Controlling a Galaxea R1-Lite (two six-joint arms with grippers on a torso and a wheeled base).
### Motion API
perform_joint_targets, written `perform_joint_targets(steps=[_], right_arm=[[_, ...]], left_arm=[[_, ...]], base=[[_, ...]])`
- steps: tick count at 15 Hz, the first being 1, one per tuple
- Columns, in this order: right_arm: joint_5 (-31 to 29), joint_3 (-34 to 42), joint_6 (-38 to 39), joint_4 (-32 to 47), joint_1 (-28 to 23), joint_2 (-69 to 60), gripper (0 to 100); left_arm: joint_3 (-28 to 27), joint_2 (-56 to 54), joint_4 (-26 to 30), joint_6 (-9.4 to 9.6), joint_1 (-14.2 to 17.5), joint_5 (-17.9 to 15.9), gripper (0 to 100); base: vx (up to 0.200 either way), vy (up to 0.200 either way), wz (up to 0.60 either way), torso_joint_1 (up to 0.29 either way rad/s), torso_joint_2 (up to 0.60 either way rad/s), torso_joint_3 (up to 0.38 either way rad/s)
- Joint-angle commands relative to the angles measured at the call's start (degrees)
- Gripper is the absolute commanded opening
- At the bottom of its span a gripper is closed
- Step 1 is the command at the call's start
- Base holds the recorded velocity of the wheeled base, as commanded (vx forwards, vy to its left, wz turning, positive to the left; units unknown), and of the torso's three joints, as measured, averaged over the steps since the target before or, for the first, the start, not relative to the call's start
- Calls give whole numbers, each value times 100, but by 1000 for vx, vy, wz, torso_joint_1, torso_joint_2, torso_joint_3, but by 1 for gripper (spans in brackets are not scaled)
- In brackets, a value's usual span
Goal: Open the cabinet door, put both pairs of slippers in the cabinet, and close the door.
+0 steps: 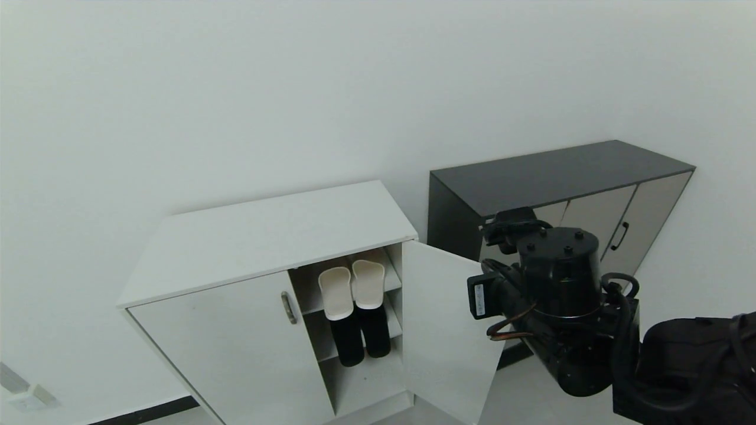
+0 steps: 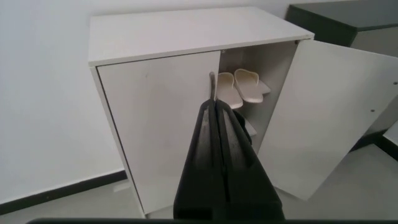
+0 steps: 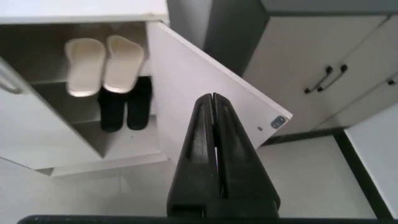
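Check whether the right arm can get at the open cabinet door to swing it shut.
Probably yes. The right gripper, jaws shut, hangs close to the open door with nothing between them. The slippers sit well inside the cabinet, apparently clear of the door's swing.

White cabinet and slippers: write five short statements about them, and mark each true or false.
1. The right door of the white cabinet stands open. True.
2. The cream slippers lie on the floor outside. False: they rest on a shelf inside the cabinet.
3. The black slippers sit below the cream pair. True.
4. The left door is open too. False: it is shut.
5. The right gripper holds a slipper. False: its fingers are shut and hold nothing.
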Motion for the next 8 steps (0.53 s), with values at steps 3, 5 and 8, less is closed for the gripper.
perform_joint_targets(steps=[3,5,8], right_arm=[[0,3,-3,4,1,48,0],[0,3,-12,4,1,48,0],[53,-67,-47,-4,-307,188,0]], left_arm=[[0,7,0,-2,-10,4,0],[0,7,0,-2,-10,4,0],[0,7,0,-2,-10,4,0]], base=[[-200,0,0,15,4,-1],[-200,0,0,-14,-2,2],[0,0,0,0,0,0]])
